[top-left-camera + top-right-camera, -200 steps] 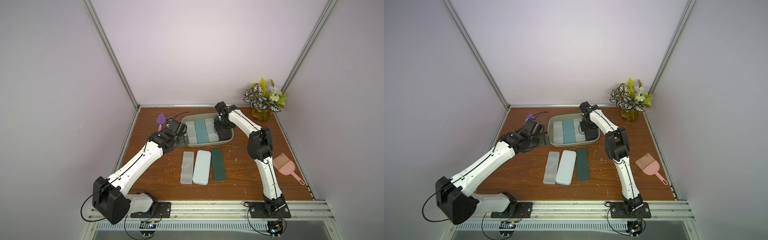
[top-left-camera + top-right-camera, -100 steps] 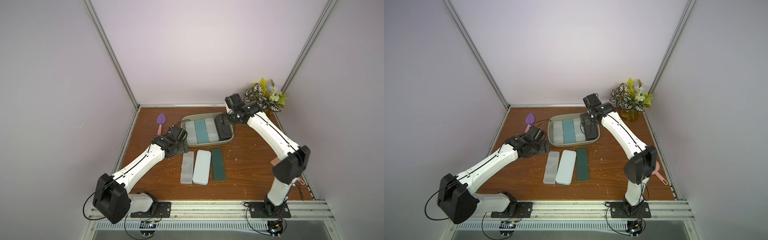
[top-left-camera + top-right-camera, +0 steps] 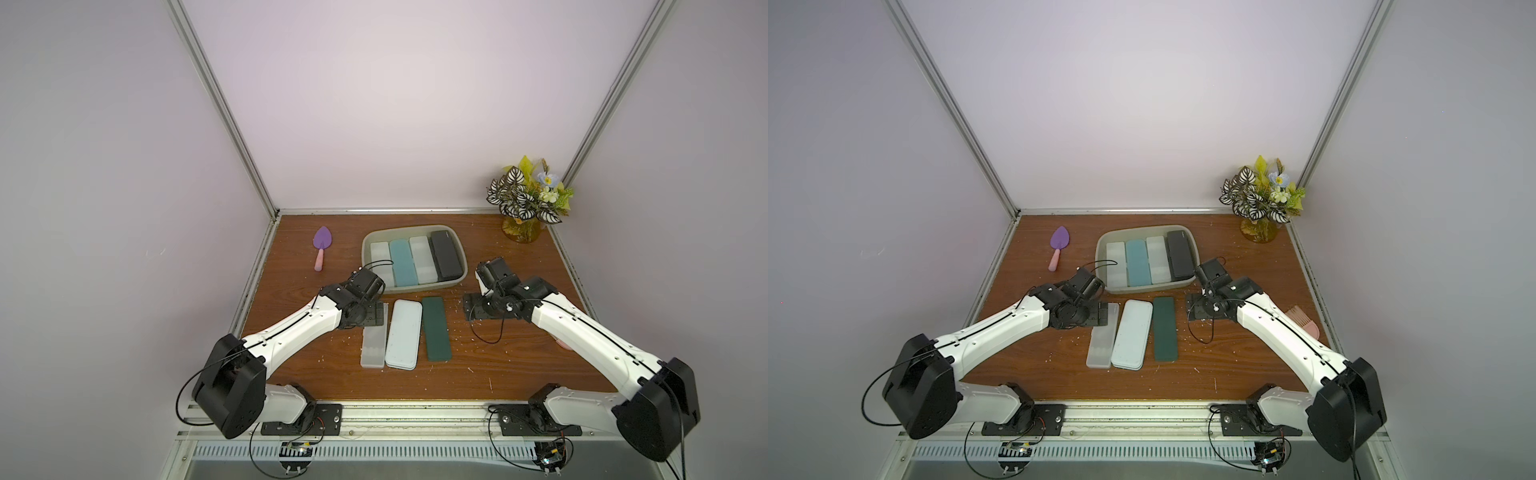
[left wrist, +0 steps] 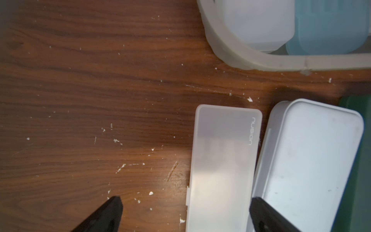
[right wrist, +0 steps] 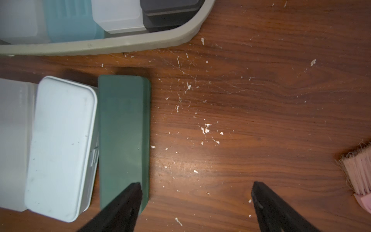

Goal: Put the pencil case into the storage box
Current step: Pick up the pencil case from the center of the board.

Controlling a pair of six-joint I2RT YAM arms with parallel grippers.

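Note:
The grey-green storage box stands at the table's back middle and holds several pencil cases side by side, frosted, teal and black. In front of it three more cases lie on the wood: a frosted clear one, a pale blue one and a dark green one. My left gripper hangs open over the frosted case's far end; the jaws straddle its left edge without touching it. My right gripper is open over bare wood just right of the dark green case, holding nothing.
A purple trowel with a pink handle lies at the back left. A potted plant stands in the back right corner. A pink brush lies by the right edge, partly under my right arm. White crumbs dot the wood.
My right arm has pulled back out of the storage box and moved to the right of the dark green case. My left arm has swung forward over the frosted case.

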